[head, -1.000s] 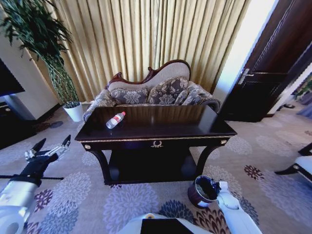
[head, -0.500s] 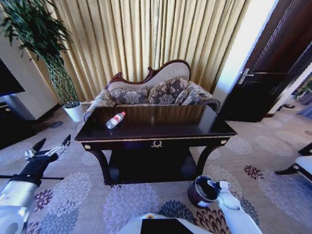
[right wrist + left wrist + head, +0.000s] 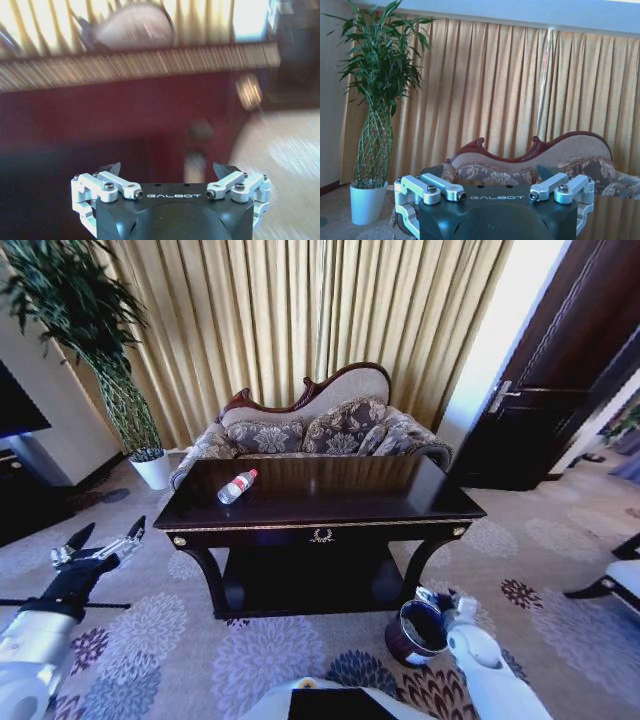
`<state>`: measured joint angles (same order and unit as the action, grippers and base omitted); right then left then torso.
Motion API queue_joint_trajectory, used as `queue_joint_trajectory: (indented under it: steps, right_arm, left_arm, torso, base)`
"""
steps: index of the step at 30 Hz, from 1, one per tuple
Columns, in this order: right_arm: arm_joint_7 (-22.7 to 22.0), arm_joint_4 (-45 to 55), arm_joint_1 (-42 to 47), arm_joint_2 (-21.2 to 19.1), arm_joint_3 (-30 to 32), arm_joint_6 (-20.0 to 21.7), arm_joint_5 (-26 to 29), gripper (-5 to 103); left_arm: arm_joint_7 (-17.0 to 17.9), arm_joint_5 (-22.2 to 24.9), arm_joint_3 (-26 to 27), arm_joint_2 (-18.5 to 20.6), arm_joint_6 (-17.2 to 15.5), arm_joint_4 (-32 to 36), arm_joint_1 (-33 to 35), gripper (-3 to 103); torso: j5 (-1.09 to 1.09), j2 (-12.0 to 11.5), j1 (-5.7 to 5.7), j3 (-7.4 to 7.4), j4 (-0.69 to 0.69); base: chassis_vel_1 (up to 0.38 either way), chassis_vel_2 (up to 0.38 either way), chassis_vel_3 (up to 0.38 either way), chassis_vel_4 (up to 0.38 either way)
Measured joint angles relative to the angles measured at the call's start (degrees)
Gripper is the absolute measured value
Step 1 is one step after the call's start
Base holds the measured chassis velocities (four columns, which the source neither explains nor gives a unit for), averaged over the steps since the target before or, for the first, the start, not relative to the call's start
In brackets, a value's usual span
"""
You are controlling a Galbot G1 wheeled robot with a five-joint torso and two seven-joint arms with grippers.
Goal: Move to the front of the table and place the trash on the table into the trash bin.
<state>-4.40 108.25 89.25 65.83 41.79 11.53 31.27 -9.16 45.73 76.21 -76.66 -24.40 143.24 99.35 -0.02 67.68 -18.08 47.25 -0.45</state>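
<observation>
Right end effector (image 3: 437, 597) sits low at the near right with its fingers spread, empty, right over the rim of the trash bin (image 3: 415, 631) on the carpet. Left end effector (image 3: 98, 545) hangs at the near left, fingers apart too. The bottle (image 3: 236, 486) lies on the far-left part of the bench (image 3: 330, 502). My worry: that right arm clips the bin and tips it, since it's so close.
</observation>
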Motion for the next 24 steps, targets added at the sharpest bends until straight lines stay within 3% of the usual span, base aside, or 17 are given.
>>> queue_joint_trajectory:
  steps: [4,10,24]
  right_arm:
    - [0.4,13.1,2.4,0.5,2.1,-0.6,-0.8,100]
    - [0.9,21.6,3.4,1.3,2.5,-0.4,-5.1,100]
    - [2.0,25.5,3.4,1.6,1.9,-0.1,-6.3,100]
  left_arm:
    - [0.0,0.0,0.1,-0.2,0.0,0.0,0.0,100]
    - [-0.6,0.0,0.0,-0.8,0.3,0.0,0.1,100]
    - [-1.0,0.0,0.2,-0.7,0.9,0.0,0.2,100]
  torso:
    - [0.00,0.0,0.00,0.00,0.03]
    - [0.01,0.0,0.00,0.00,0.02]
    - [0.02,0.0,0.01,0.00,0.02]
  base:
    - [0.000,0.000,0.000,0.000]
    - [0.000,0.000,0.000,0.000]
    - [-0.012,0.013,0.014,-0.016]
